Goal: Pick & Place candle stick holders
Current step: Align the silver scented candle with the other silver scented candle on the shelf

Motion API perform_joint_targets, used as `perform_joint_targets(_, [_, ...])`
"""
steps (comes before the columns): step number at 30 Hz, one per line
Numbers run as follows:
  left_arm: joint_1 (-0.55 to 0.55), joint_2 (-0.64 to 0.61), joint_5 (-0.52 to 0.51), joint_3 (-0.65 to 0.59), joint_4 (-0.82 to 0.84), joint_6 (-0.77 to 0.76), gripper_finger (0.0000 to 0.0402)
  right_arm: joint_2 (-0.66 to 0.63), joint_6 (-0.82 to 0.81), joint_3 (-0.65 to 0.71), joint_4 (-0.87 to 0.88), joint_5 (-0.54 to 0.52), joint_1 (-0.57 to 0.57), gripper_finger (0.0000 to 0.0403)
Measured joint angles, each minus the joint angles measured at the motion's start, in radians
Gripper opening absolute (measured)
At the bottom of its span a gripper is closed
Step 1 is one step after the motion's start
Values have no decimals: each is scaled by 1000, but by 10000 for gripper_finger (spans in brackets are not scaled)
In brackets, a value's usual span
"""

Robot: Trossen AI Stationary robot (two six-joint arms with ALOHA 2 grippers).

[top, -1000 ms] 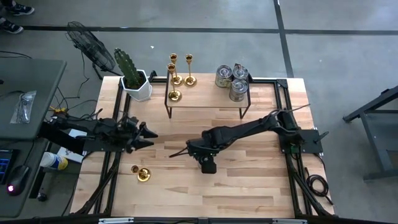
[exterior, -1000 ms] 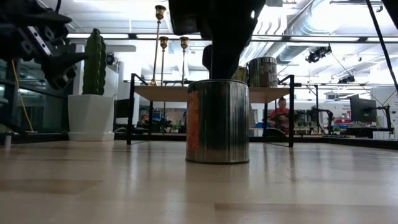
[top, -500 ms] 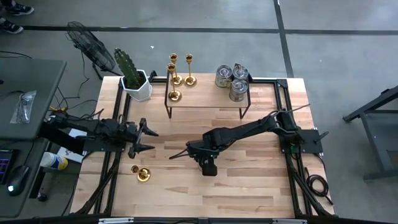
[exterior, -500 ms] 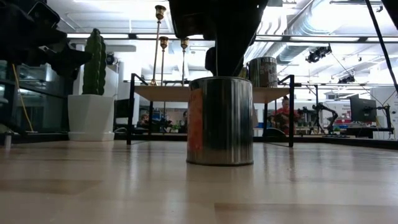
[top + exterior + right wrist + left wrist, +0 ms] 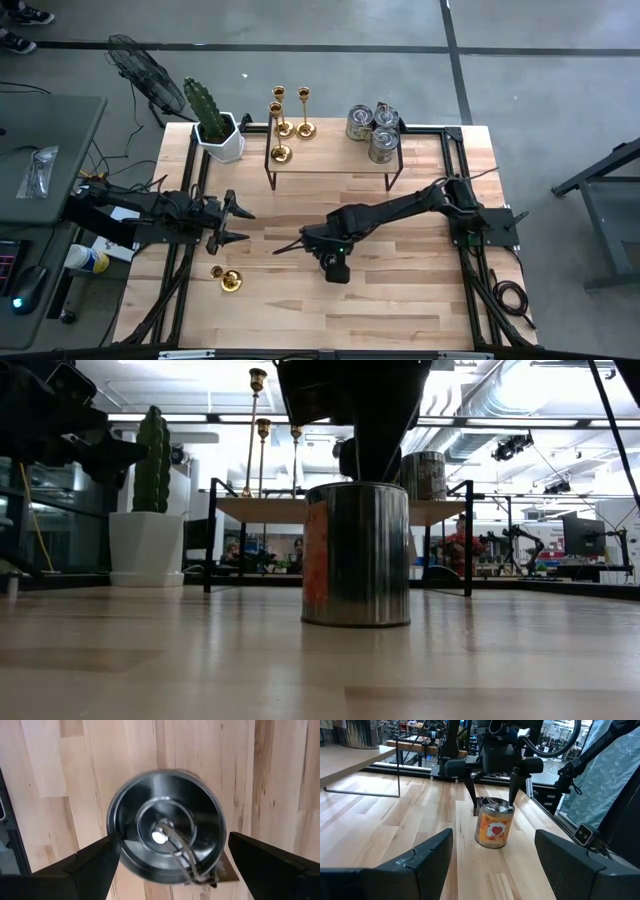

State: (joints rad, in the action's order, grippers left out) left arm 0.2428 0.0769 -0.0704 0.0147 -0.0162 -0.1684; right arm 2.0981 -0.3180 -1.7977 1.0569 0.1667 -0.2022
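A silver can (image 5: 494, 824) stands upright mid-counter (image 5: 400, 300), its red-and-orange label unreadable. The right tool (image 5: 491, 795) hangs directly above it, fingers spread on either side of the rim; whether they touch is unclear. The right wrist view alone shows the can's hollow inside. The left tool (image 5: 236, 222) waits apart, spread, bare wood between them.

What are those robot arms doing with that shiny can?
The right gripper hangs right above a silver holder standing on the wooden table, fingers open on either side of it. The left gripper waits open near a gold candlestick standing upright. More holders sit on the black rack at the back.
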Motion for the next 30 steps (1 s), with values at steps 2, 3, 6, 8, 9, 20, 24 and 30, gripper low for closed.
perform_joint_targets(2, [0,0,0,0,0,0,277,-3,-3,0,17,15,6,360])
perform_joint_targets(3, [0,0,0,0,0,0,277,-5,-7,0,23,21,9,360])
perform_joint_targets(6, [0,0,-2,0,0,0,277,-6,-30,0,50,49,24,360])
perform_joint_targets(8, [0,0,-2,0,0,0,277,-6,-51,0,66,74,33,360])
perform_joint_targets(9, [0,0,-2,0,0,0,277,-6,-58,0,66,76,36,360])
perform_joint_targets(20, [0,0,-2,0,0,-1,277,-99,-105,0,3,-171,-38,360])
perform_joint_targets(24, [0,0,-2,0,0,-1,277,-100,-139,0,-18,-176,-70,360])
perform_joint_targets(30, [0,0,0,0,0,-1,277,-97,-57,-1,-26,-232,-120,360])
